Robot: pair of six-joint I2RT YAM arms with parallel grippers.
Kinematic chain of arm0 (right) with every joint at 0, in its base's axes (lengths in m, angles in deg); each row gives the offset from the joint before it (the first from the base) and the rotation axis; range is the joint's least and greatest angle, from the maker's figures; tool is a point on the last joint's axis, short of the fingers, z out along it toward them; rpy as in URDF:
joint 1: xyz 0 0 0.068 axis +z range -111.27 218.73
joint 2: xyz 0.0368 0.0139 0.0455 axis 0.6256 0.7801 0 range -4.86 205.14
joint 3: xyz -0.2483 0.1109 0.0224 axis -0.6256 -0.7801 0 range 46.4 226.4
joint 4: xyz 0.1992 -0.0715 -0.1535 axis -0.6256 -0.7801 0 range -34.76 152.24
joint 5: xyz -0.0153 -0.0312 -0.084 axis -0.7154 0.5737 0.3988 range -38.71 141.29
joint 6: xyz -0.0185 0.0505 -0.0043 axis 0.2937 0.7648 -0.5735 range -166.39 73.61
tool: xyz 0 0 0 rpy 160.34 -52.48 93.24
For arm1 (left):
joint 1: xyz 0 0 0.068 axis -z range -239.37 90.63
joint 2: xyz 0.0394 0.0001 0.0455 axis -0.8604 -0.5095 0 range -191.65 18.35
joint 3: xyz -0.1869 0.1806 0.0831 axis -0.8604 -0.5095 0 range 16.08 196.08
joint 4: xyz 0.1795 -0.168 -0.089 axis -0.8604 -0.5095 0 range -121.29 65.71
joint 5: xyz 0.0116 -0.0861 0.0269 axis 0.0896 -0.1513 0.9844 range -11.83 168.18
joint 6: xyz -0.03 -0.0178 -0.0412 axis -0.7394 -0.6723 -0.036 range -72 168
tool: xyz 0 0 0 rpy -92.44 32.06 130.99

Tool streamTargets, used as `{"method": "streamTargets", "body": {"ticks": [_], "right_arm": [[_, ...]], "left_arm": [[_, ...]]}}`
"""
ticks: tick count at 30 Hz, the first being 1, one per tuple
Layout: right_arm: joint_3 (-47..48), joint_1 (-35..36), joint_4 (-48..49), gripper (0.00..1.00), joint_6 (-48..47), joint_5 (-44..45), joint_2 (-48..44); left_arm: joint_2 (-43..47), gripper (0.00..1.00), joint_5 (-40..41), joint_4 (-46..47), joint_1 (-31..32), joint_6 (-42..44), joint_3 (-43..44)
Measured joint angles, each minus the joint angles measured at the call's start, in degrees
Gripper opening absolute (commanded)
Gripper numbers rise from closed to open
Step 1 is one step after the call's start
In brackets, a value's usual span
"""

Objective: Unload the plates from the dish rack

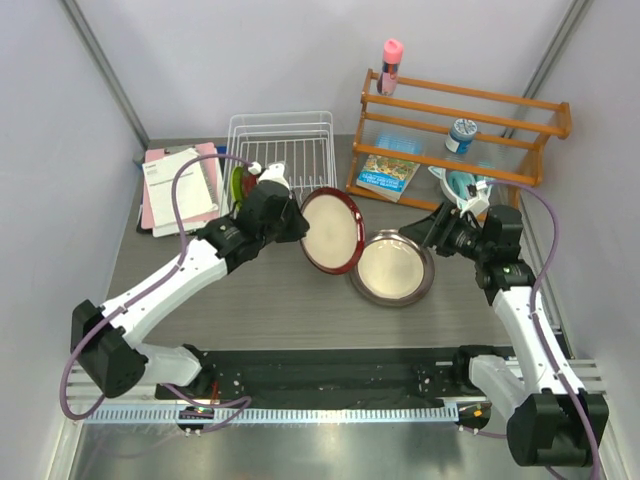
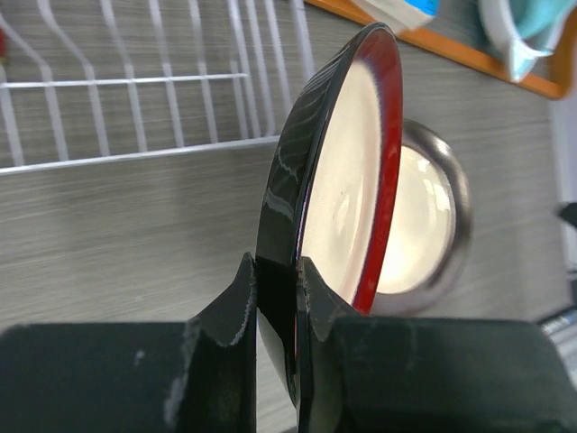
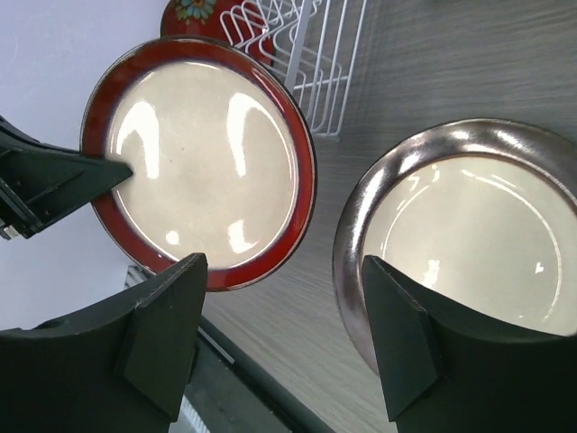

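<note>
The dark-red-rimmed plate (image 1: 332, 230) is held on edge at the centre of the top view, clear of the dish rack (image 1: 285, 150) and above the table (image 1: 280, 300). Its left rim is clamped between the jaws of the left gripper (image 2: 275, 271). Just to its lower right, the grey-rimmed plate (image 1: 392, 267) lies flat on the table. At that plate's right edge the right gripper (image 3: 281, 271) is seen with its jaws apart and nothing between them. The floral plate (image 3: 194, 11) and the lime green plate (image 1: 237, 185) are left at the rack's left end. The step in hand is judged to be the handover of the dark-red-rimmed plate to the right gripper. A firm hold on the plate by the right gripper is called for before release by the left.
</note>
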Motion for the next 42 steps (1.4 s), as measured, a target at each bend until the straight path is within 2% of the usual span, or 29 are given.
{"method": "streamTargets", "body": {"ticks": [6, 14, 15, 17, 20, 24, 27, 28, 29, 31, 33, 38, 42], "right_arm": [[-2.29, 1.75, 5.49, 0.76, 3.10, -3.26, 4.11], [-4.63, 6.97, 12.48, 0.76, 6.36, -3.32, 7.98], [-4.74, 7.74, 13.31, 0.72, 6.78, -3.04, 8.37], [-4.85, 9.05, 15.10, 0.40, 7.50, -2.67, 9.25], [-5.33, 10.27, 17.35, 0.01, 8.50, -0.52, 11.78], [-5.81, 10.34, 19.74, 0.01, 12.35, -1.86, 13.68], [-6.08, 10.38, 19.85, 0.01, 12.85, -1.64, 13.03], [-6.08, 10.40, 19.28, 0.01, 12.81, -1.07, 12.26], [-6.08, 10.64, 18.64, 0.01, 12.50, -0.39, 11.08], [-6.08, 11.58, 16.44, 0.01, 11.08, 2.36, 7.34], [-5.99, 12.04, 13.03, 0.01, 9.51, 5.55, 3.74], [-5.01, 10.23, 2.36, 0.01, 5.90, 12.24, -1.77], [-4.44, 5.95, -6.03, 0.01, 3.56, 17.73, -3.56]], "left_arm": [[2.23, 0.00, -6.23, 6.49, 0.09, -2.36, -2.67], [3.82, 0.00, -11.45, 13.79, 0.39, -5.73, -6.16], [3.85, 0.00, -11.76, 14.73, 0.52, -6.19, -6.93], [3.85, 0.00, -12.28, 15.80, 0.72, -6.91, -8.24], [4.02, 0.00, -12.48, 16.31, 0.85, -7.67, -9.16], [4.52, 0.00, -10.36, 16.39, -0.63, -8.04, -10.19], [5.22, 0.40, -10.38, 17.46, -0.66, -8.04, -10.71], [5.42, 0.61, -10.36, 17.62, -0.61, -7.89, -10.78], [5.44, 0.68, -10.38, 17.64, -0.59, -7.52, -10.80], [5.46, 0.91, -11.32, 19.19, 0.02, -7.30, -10.97], [5.75, 0.99, -12.11, 20.59, 0.85, -6.67, -10.97], [8.33, 1.00, -10.45, 21.35, 1.55, -4.55, -10.93], [12.33, 0.99, -4.85, 20.57, 1.62, -2.05, -10.91]]}}
